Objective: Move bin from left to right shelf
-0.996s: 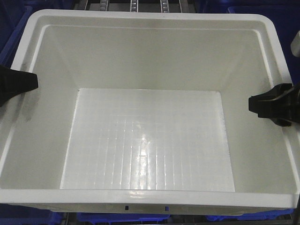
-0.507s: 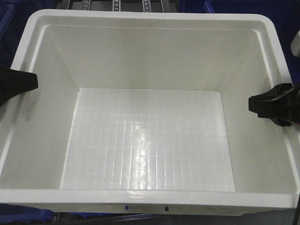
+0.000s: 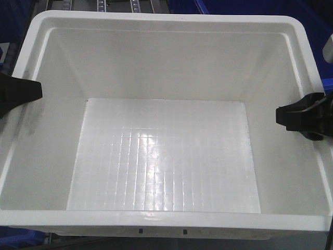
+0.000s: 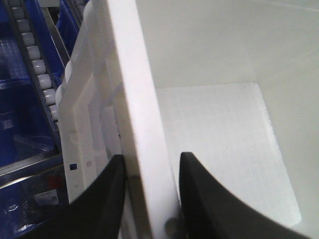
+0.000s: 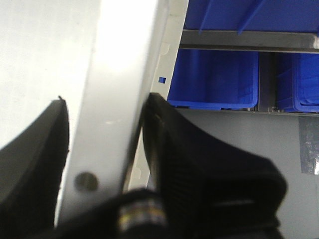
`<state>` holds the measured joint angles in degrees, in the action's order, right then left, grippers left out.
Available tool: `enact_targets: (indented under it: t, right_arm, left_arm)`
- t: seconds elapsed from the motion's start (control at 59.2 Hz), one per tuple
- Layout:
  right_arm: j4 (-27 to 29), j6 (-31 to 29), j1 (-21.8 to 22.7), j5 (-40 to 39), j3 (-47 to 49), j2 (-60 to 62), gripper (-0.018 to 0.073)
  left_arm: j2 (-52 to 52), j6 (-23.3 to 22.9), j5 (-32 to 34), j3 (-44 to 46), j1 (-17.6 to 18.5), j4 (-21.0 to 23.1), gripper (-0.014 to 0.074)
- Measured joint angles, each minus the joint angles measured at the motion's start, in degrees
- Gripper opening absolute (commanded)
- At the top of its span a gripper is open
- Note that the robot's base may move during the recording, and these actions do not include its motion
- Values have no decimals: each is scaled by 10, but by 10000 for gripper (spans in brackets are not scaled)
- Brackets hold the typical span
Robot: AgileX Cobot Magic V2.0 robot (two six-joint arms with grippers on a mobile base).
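Note:
The bin [image 3: 166,20], a large white crate with a grid-textured floor, fills the front view and is empty. My left gripper [image 3: 23,91] is shut on its left rim and my right gripper [image 3: 299,117] is shut on its right rim. In the left wrist view the left gripper [image 4: 151,157] straddles the bin's wall [image 4: 144,99], one black finger outside and one inside. In the right wrist view the right gripper [image 5: 105,98] clamps the bin's rim [image 5: 124,40] the same way.
Dark blue crates [image 5: 214,79] sit on a shelf to the right above grey floor [image 5: 239,134]. A roller track [image 4: 40,74] and more blue crates [image 4: 15,124] lie left of the bin. Rollers [image 3: 132,5] show beyond its far rim.
The bin and both grippers keep their places in the view. The rollers and blue crates behind the bin have slid to the left.

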<state>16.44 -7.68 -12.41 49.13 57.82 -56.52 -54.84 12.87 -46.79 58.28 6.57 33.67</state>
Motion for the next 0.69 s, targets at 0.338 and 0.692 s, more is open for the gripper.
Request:
enact_targets:
  t: [0.338, 0.692]
  right_arm:
    - [0, 0, 0, 0, 0, 0, -4]
    - [0, 0, 0, 0, 0, 0, -4]
  left_arm:
    - [0, 0, 0, 0, 0, 0, -6]
    - [0, 0, 0, 0, 0, 0, -6]
